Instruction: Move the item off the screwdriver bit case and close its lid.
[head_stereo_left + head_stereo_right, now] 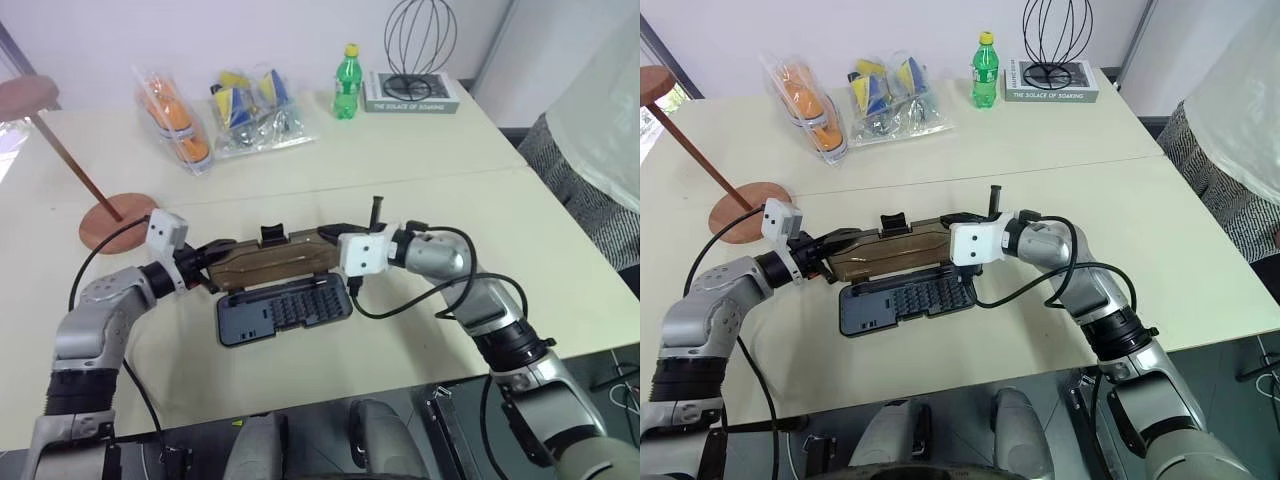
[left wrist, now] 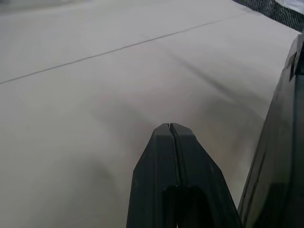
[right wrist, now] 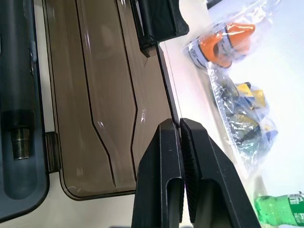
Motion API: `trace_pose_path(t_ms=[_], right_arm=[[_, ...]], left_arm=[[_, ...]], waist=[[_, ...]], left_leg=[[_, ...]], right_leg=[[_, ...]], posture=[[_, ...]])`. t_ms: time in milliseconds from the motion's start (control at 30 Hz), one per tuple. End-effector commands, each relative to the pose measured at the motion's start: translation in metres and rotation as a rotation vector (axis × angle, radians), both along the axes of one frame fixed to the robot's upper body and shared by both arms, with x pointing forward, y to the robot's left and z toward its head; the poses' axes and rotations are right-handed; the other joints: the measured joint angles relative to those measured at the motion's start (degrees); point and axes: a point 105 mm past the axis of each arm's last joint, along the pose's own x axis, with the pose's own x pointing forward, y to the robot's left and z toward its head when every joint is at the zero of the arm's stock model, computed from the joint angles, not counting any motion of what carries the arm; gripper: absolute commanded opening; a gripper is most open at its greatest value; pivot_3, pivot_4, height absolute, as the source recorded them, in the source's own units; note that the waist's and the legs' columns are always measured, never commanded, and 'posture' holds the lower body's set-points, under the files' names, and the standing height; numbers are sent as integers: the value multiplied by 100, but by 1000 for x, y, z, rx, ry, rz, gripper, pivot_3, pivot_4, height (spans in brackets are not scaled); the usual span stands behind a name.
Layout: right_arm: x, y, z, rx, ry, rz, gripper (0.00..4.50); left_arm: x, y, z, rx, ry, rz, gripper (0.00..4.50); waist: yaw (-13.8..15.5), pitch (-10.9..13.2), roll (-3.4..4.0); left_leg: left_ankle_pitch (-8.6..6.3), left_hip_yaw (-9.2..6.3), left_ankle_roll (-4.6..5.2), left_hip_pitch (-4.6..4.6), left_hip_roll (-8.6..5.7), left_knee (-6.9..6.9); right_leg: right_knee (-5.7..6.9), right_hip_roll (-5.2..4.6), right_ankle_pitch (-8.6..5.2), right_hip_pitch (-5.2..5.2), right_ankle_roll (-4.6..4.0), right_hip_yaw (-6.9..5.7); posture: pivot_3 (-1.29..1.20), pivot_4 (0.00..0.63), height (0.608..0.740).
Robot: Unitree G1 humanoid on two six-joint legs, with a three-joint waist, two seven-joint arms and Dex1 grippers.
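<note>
The fingers (image 2: 171, 156) of the left gripper (image 1: 212, 258) were pressed flat together with nothing between them, and the fingers (image 3: 164, 166) of the right gripper (image 1: 328, 236) were closed on the thin upper edge of the lid. In the left eye view, both grippers were seen at the middle of the frame, one at each short end of the lid (image 1: 270, 260), which stood raised behind the open case (image 1: 285, 310). The left gripper's closed tip was placed at the lid's left end and the right gripper's tip at its right end, on the lid's upper edge; whether the left tip touched the plastic could not be told. The lid's small black latch (image 1: 271, 235) was seen on its upper edge, pointing up. The case lay flat on the table (image 1: 420, 190) just below the centre of the frame, its rows of bits uncovered. The wooden stand (image 1: 75, 165) was seen at the left edge of the frame, its round base resting on the table well apart from the case, its thin rod leaning up to the top disc in the upper left corner. Along the top of the frame, bagged items (image 1: 175, 120), a green bottle (image 1: 347, 85) and a book (image 1: 410, 95) beneath a wire ornament (image 1: 420, 40) were arranged.
</note>
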Motion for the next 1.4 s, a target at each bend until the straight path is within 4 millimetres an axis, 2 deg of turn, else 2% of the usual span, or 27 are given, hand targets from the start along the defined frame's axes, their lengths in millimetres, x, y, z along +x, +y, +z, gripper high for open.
trace_pose_path(t_ms=[33, 467, 567, 800, 967, 1033, 1133, 1267, 1400], right_arm=[[3, -3, 17, 35, -28, -13, 45], [0, -3, 16, 14, -8, -12, 45], [-1, -3, 16, 11, 3, -10, 968], [-5, -8, 17, -13, 56, 7, 4371], [-7, -19, 37, 74, 176, -10, 4371], [-10, -28, 45, 108, 254, -21, 4371], [-16, -38, 49, 120, 329, -30, 4371], [-25, -56, 45, 108, 439, -59, 4371], [-29, -62, 48, 153, 498, -66, 4371]], left_arm=[[2, -2, 9, 6, -46, -19, 0], [5, -3, 10, 19, -59, -17, 0], [6, -3, 10, 21, -60, -17, 0], [7, -5, 10, 25, -64, -24, 0], [2, -6, 13, 29, -67, -37, 0], [-6, -7, 15, 34, -58, -55, 0], [-20, -7, 15, 45, -40, -72, 0], [-45, -4, 15, 59, 1, -76, 0], [-69, 3, 15, 78, 50, -67, 0]], waist=[[12, 0, 0], [100, 0, 0], [100, 0, 0], [98, 0, 0], [104, 0, 0], [103, 0, 0], [103, 1, 1], [97, 2, 1], [95, 3, 2]], left_leg=[[0, 0, 0, 0, 0, 0], [0, 0, 0, 0, 0, 0], [0, 0, 0, 0, 0, 0], [0, 0, 0, -1, 0, 0], [0, 0, 0, -3, 0, 1], [0, 0, 0, -4, 0, 2], [-2, -2, 3, -6, 1, -1], [-3, -6, 5, -8, 3, -3], [-3, -10, 5, -15, 4, -3]], right_leg=[[0, 0, 0, 0, 0, 0], [0, 0, 0, 0, 0, -1], [0, 0, 0, 0, 0, -2], [0, 1, 0, 0, 0, -2], [-1, 0, 0, -1, 0, -2], [-1, 0, 0, -2, 0, -2], [-4, -1, 0, -4, -1, -2], [-8, -4, -1, -9, -2, 0], [-7, -5, -11, -19, -19, 0]], posture=[[0, 150, 740], [0, 150, 740], [0, 150, 740], [0, 150, 740], [0, 150, 740], [0, 150, 740], [0, 150, 740], [0, 150, 740], [0, 150, 740]])
